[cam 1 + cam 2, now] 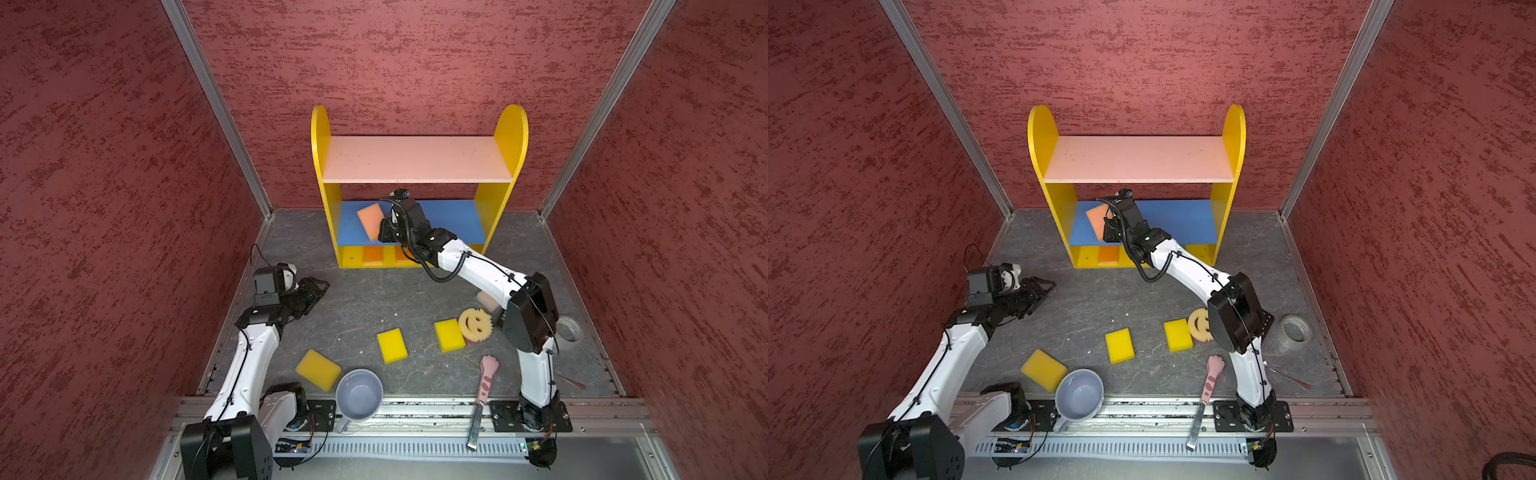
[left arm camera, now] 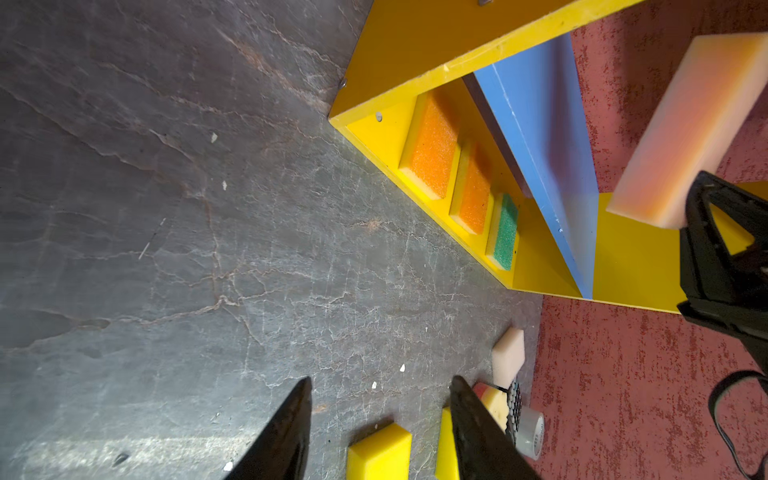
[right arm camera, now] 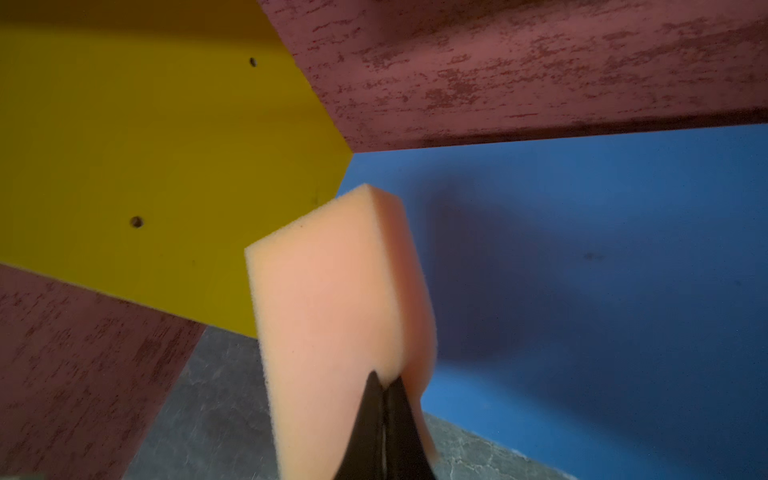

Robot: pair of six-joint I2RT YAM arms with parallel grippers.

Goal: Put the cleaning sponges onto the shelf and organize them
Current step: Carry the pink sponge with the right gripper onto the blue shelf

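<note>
**Top views.** In both top views the shelf (image 1: 510, 137) stands at the rear of the desk (image 1: 361, 299). The right end effector (image 1: 380, 236) reaches into the middle tier. It is clamped on one end of the peach sponge (image 1: 369, 219). This sponge hangs tilted over the blue middle board (image 1: 453, 220), toward the left side panel (image 1: 322, 166). The left end effector (image 1: 319, 290) hovers over the desk at the left, well apart from the shelf. Three yellow sponges (image 1: 392, 345) lie on the desk in front. The smiley-face sponge (image 1: 475, 323) rests against the rightmost one. The pale pink sponge (image 1: 483, 300) is partly hidden behind the right arm. A mug (image 1: 358, 395) and a cat-paw tool (image 1: 487, 374) lie at the front edge.

**Left wrist view.** The left end effector's jaws stand partly apart with nothing between them. Two orange sponges (image 2: 430, 145) and one green sponge (image 2: 504, 230) lie in a row on the yellow bottom board (image 2: 540, 266).

**Right wrist view.** The jaws are pinched almost together, pressed into the foam. The sponge's far corner is near the side panel. Contact with the blue board cannot be determined.
</note>
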